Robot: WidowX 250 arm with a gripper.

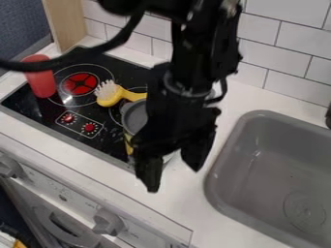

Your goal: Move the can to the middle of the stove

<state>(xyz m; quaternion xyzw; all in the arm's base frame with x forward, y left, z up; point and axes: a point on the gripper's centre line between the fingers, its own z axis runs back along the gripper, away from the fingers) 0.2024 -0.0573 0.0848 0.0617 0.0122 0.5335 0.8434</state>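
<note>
My gripper (174, 170) hangs over the counter at the stove's right front edge, fingers spread apart and pointing down. A red can-like cylinder (41, 81) stands at the left side of the black stove (48, 114), well away from the gripper. Near the stove's middle lies a yellow brush (115, 95) with white bristles, beside the burner with the red centre. A grey round vessel (134, 117) is at the stove's right side, partly hidden by the arm. Below it, a bit of yellow (128, 143) shows beside the gripper.
The grey sink (226, 169) is right of the gripper, its rim close to the white counter (171, 203). White tiles (278, 48) form the back wall, and a wooden panel (67, 23) rises behind the stove's left corner. Oven knobs are along the front.
</note>
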